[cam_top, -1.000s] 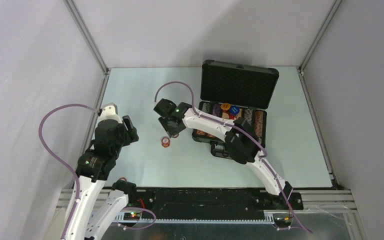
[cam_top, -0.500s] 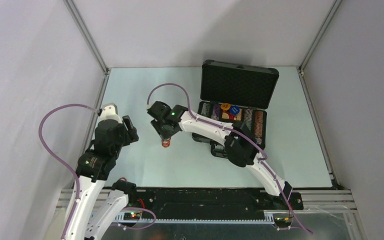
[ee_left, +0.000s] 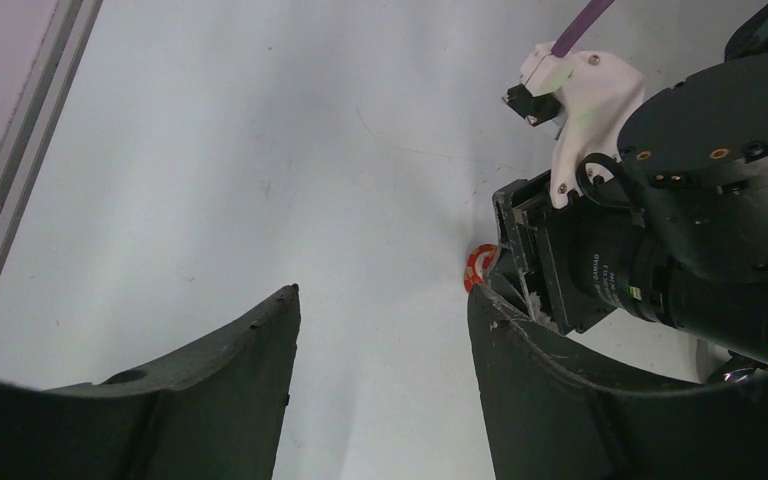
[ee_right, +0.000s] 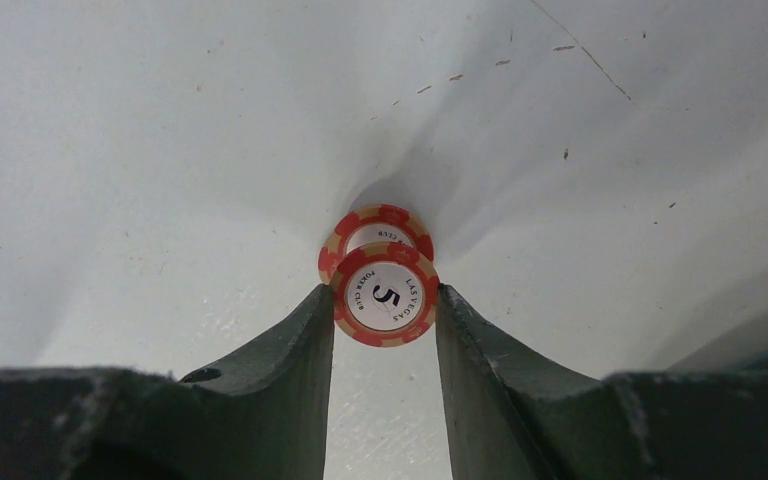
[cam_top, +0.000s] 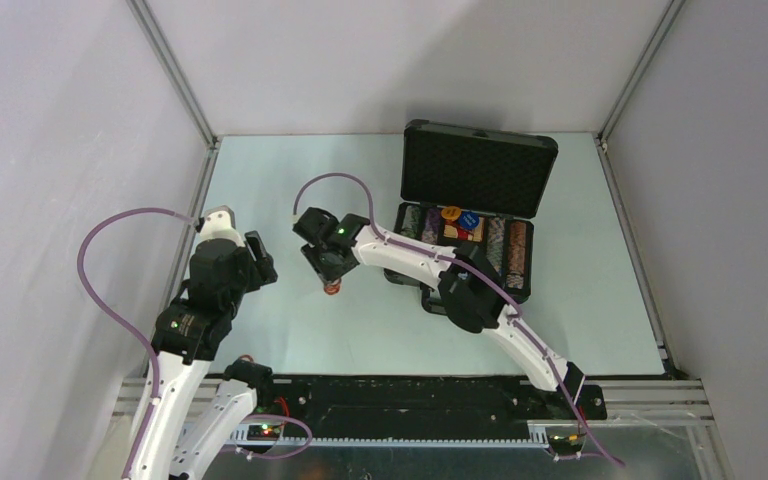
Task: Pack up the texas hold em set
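In the right wrist view my right gripper (ee_right: 382,292) is shut on a red-white round chip (ee_right: 385,297) marked 5, held flat by its edges. It hangs just over a second red-white chip (ee_right: 373,224) lying on the table. From above, the right gripper (cam_top: 327,268) is left of the open black case (cam_top: 475,172), with a chip (cam_top: 331,288) showing below it. Multicoloured chip rows (cam_top: 516,250) fill the case. My left gripper (cam_top: 260,258) stands open further left, nothing between its fingers; its own view shows the chip's edge (ee_left: 476,266) beside the right wrist.
The case's foam-lined lid stands upright at the back. The right arm (cam_top: 460,285) crosses over the case's front left part. A metal frame rail (cam_top: 195,200) runs along the table's left edge, close to the left arm.
The right gripper has moved slightly left and toward me with its chip, from beside the chip on the table to over it. The left arm has stayed still.
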Controlling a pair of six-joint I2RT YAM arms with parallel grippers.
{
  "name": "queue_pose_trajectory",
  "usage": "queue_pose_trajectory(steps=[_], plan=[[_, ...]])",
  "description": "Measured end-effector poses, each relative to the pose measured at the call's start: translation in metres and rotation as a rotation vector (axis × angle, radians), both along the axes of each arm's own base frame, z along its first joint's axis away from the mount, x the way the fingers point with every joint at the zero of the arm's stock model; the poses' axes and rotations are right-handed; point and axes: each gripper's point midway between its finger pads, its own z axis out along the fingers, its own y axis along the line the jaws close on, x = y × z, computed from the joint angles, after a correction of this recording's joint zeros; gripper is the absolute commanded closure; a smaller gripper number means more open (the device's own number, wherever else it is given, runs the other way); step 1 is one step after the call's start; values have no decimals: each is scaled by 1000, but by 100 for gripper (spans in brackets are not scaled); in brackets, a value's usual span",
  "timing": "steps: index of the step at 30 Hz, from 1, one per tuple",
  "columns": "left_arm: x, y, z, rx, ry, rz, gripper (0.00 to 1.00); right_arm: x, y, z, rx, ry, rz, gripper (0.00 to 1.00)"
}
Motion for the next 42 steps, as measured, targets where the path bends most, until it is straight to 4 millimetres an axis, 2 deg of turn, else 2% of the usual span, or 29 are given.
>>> queue_pose_trajectory(steps=[8,36,42], plan=[[0,0,0,0,0,0,32,0,0,-3,-5,5,1,57],[0,0,0,0,0,0,32,-1,1,-7,-7,6,-5,40],[0,0,0,0,0,0,33,2,-7,-7,-13,-5,-32,42]])
